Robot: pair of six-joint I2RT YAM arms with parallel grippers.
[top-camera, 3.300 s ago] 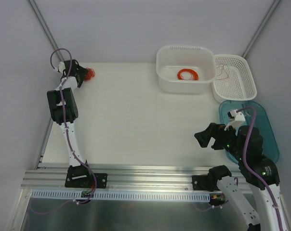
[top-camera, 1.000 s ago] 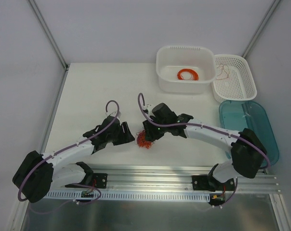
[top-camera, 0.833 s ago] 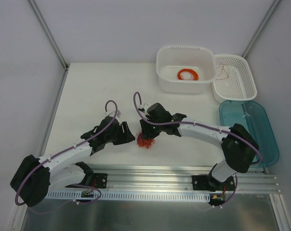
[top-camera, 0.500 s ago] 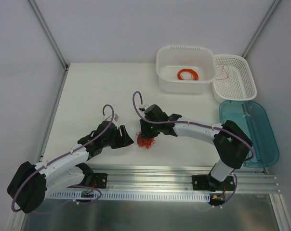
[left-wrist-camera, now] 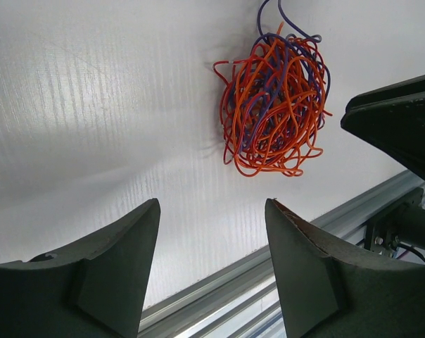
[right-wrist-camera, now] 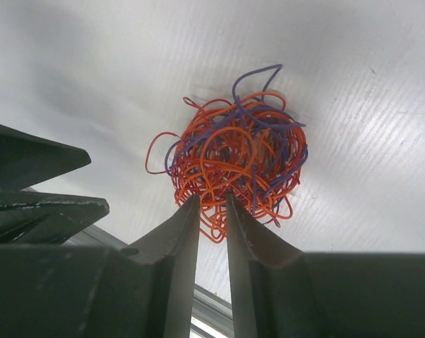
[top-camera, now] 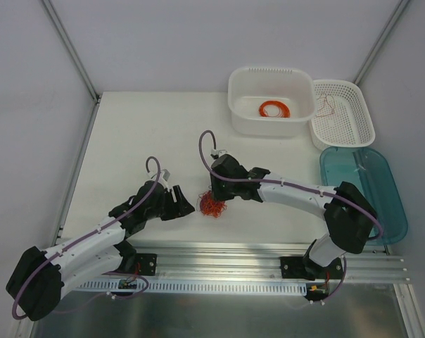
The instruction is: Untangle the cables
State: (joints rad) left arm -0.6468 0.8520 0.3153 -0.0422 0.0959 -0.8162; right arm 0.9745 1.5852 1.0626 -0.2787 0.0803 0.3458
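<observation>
The cables (top-camera: pixel 212 205) are a fist-sized knot of orange, red and purple wires lying on the white table near its front edge. My right gripper (top-camera: pixel 214 195) comes down on the knot from behind. In the right wrist view its narrow jaws (right-wrist-camera: pixel 212 197) hover just above the near rim of the cables (right-wrist-camera: pixel 233 158). My left gripper (top-camera: pixel 187 207) stands open just left of the knot, not touching it. In the left wrist view its wide jaws (left-wrist-camera: pixel 212 204) hold nothing, the cables (left-wrist-camera: pixel 272 105) lie ahead to the right, and a right gripper finger (left-wrist-camera: pixel 402 116) enters at the right edge.
A white tub (top-camera: pixel 240 116) at the back holds a neat orange ring coil (top-camera: pixel 274 109). Beside it, a white mesh basket (top-camera: pixel 367 130) contains a few thin wires (top-camera: pixel 327 105). A teal tray (top-camera: pixel 392 193) sits at the right. An aluminium rail (top-camera: pixel 219 253) runs along the front edge.
The right jaws have narrowed above the near edge of the knot. The left arm has moved right and towards the front, its jaws slightly narrower. The knot stays in place.
</observation>
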